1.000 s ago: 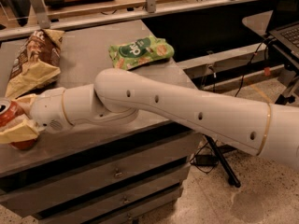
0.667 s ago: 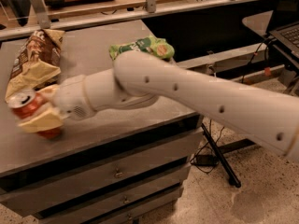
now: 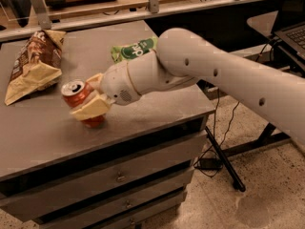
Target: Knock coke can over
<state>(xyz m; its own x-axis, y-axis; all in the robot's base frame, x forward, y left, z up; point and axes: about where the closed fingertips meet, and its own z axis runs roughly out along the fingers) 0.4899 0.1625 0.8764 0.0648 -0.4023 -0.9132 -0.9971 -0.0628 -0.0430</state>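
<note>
The coke can [image 3: 77, 92] is a small red can with a silver top, near the front left of the grey cabinet top [image 3: 43, 137]. It leans, top toward the left, with its base close to the surface. My gripper [image 3: 91, 97] is at the can's right side, on the end of the white arm that reaches in from the right. Its cream fingers [image 3: 92, 110] are shut on the can, one in front and one behind.
A brown snack bag [image 3: 34, 65] lies at the back left of the cabinet top. A green snack bag [image 3: 134, 49] lies at the back, partly behind my arm. Drawers [image 3: 119, 175] are below. A black stand leg [image 3: 224, 161] and a laptop [image 3: 293, 32] are at the right.
My gripper has moved right and slightly away from the front left corner, carrying the coke can with it. The can now leans less to the left.
</note>
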